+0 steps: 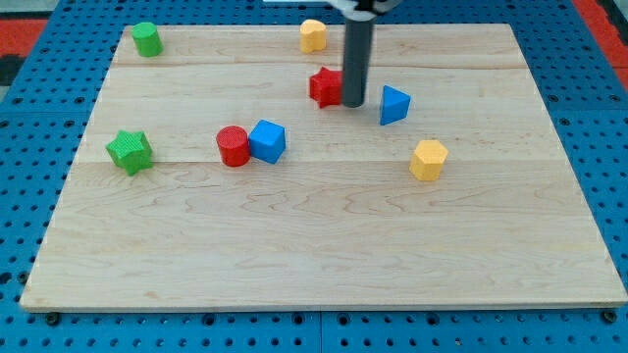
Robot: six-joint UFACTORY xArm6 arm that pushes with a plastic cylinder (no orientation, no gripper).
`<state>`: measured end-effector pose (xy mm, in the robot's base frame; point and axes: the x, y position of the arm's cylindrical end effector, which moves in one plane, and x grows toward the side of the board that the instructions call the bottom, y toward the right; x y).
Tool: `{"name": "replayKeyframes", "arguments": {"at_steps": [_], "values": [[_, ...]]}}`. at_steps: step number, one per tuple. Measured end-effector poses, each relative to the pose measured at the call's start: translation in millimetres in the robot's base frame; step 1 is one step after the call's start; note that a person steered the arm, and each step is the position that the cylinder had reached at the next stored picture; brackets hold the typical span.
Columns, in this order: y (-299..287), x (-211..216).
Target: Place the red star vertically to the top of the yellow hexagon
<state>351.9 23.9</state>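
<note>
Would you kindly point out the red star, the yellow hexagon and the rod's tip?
red star (pixel 323 86), camera view, its visible left half.
yellow hexagon (pixel 429 159), camera view, its top face.
my tip (pixel 353 104), camera view, the rod's very end.

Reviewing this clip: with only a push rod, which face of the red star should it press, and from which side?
Judging by the layout, press the red star's left face, sweeping toward the view's right. The yellow hexagon lies right and lower. My tip touches the star's right edge, so it likely must circle around first.
</note>
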Motion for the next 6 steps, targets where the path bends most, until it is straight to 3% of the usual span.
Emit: {"name": "replayKeyframes", "arguments": {"at_steps": [1, 2, 3, 4, 6], "values": [[-76, -15], [-108, -22], [-103, -46], [-3, -50], [49, -24]]}}
